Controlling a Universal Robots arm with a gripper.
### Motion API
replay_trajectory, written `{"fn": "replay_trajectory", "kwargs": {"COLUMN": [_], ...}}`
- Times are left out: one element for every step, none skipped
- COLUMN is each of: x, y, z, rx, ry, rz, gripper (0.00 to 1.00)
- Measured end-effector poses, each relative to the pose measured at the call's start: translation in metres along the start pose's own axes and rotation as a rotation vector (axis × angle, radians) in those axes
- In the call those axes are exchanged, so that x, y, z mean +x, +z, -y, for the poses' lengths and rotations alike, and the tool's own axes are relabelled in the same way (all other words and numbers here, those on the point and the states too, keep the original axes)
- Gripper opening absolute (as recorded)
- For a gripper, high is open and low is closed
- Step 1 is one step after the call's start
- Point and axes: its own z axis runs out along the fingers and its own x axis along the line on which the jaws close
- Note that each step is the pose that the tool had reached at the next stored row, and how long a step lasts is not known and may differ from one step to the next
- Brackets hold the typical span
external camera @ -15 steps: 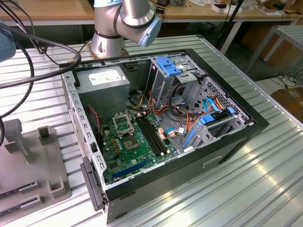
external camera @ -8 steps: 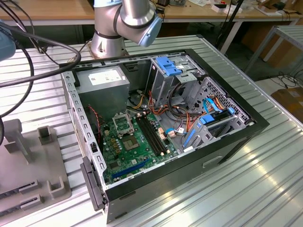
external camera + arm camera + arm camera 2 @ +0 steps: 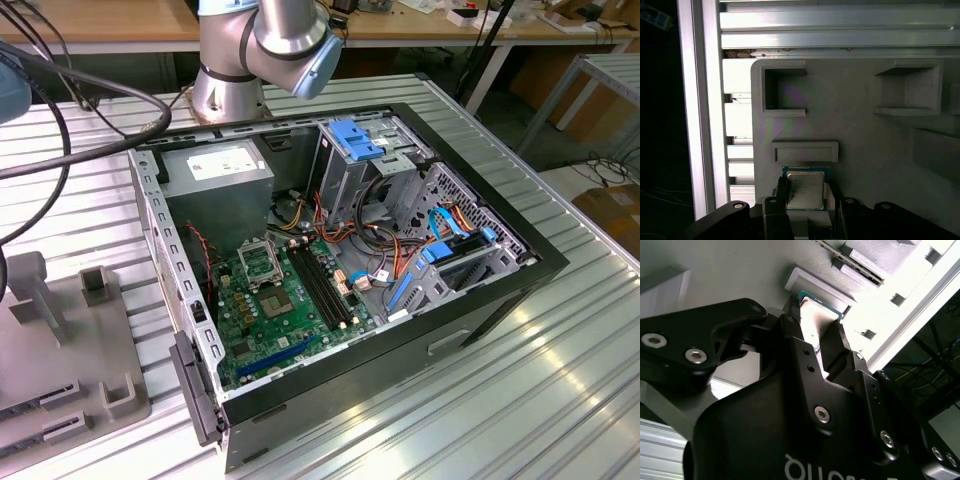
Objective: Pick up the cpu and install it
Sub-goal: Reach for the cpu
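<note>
In both wrist views the cpu (image 3: 805, 189) (image 3: 812, 310), a small square chip with a dull silver top and green rim, sits between the black fingers of my gripper (image 3: 805, 196) (image 3: 815, 322). The fingers (image 3: 781, 192) press against its two opposite sides. It is just over the grey fixture plate (image 3: 865, 145), next to a low raised bar (image 3: 805, 150). I cannot tell whether it is touching the plate. In the exterior view the silver-framed socket (image 3: 262, 262) lies on the green board (image 3: 290, 320) inside the open computer case (image 3: 500, 290).
The grey fixture plate (image 3: 60, 350) with raised blocks lies at the exterior view's left, beside the case. Inside the case are long black memory slots (image 3: 325, 290), a power supply (image 3: 215, 180), blue-tabbed drive cages (image 3: 365, 150) and loose cables (image 3: 380, 250). The arm's base (image 3: 235, 70) stands behind the case.
</note>
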Motion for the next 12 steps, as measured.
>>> {"fn": "replay_trajectory", "kwargs": {"x": [-0.0001,-0.0001,-0.0001,-0.0001,-0.0001,-0.0002,-0.0002,-0.0003,-0.0003,-0.0004,-0.0004,-0.0006], "y": [-0.0017,-0.0028,-0.0037,-0.0043,-0.0055,-0.0062,-0.0072,-0.0083,-0.0096,-0.0106,-0.0117,-0.0126], "z": [0.0001,0.0002,0.0003,0.0003,0.0004,0.0004,0.0005,0.0006,0.0007,0.0007,0.0008,0.0009], "rx": [0.0,-0.0001,-0.0001,-0.0001,0.0,0.0,0.0,0.0,0.0,-0.0001,0.0,-0.0001], "ry": [0.0,0.0,0.0,0.0,0.0,0.0,0.0,0.0,0.0,0.0,0.0,0.0], "rz": [0.0,0.0,0.0,0.0001,0.0,0.0,-0.0001,0.0,0.0,0.0,0.0,0.0001], "gripper": [0.42,0.42,0.42,0.42,0.42,0.42,0.42,0.42,0.42,0.42,0.42,0.42]}}
